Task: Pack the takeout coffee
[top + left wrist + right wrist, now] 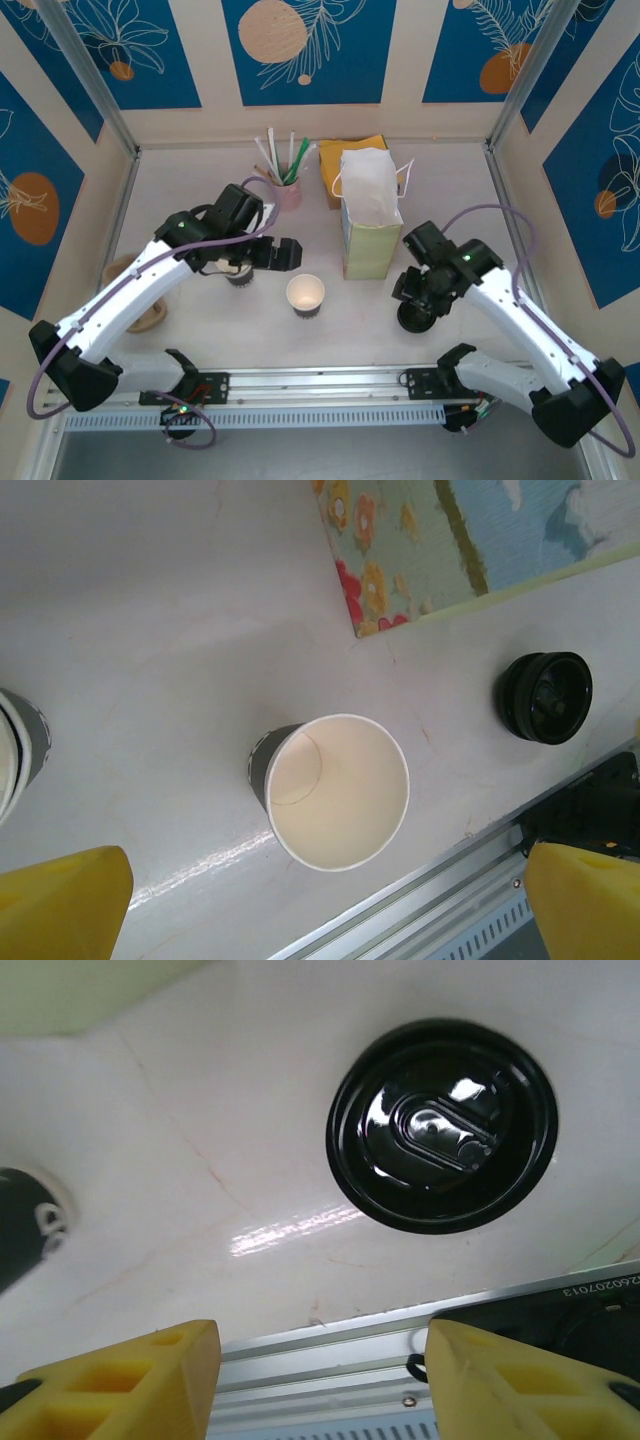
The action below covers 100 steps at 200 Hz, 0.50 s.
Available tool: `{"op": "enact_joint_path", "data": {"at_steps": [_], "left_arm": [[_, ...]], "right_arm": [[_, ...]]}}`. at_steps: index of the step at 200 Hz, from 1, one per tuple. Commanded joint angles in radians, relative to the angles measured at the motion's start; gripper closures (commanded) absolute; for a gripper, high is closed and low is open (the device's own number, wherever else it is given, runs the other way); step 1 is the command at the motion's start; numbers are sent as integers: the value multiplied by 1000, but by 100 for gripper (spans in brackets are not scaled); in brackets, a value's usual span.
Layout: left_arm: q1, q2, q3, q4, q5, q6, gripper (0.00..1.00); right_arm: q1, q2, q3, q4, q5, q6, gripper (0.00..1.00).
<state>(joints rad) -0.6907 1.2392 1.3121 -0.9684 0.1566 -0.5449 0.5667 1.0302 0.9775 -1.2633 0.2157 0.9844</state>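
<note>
Yellow-fingered right gripper (320,1345) stands parted and empty before the black lid (443,1125); left gripper (325,880) gapes empty near the white cup (335,790).

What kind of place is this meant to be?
Probably a mock café counter staged for robot practice: an open paper cup, a black lid lying apart, a pink cup of straws and a paper bag.

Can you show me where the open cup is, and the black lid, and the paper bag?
open cup (335,785): left wrist view, pale inside.
black lid (443,1125): right wrist view, shiny middle.
paper bag (372,250): top external view, lower side panel.
</note>
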Motion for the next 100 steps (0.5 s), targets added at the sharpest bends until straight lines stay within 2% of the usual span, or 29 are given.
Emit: {"op": "enact_joint_path", "data": {"at_steps": [1,53,77,100], "left_arm": [[14,-45,-18,26,-17,-16,0],[16,-172,-126,132,-69,-94,0],[17,-218,-146,148,-97,-113,0],[24,-220,-145,149,-78,-123,0]], "right_arm": [[33,56,-35,66,43,53,47],[-3,176,-121,230,7,-12,57],[-17,216,-144,277,0,-19,57],[-33,245,-163,293,-1,-27,57]]}}
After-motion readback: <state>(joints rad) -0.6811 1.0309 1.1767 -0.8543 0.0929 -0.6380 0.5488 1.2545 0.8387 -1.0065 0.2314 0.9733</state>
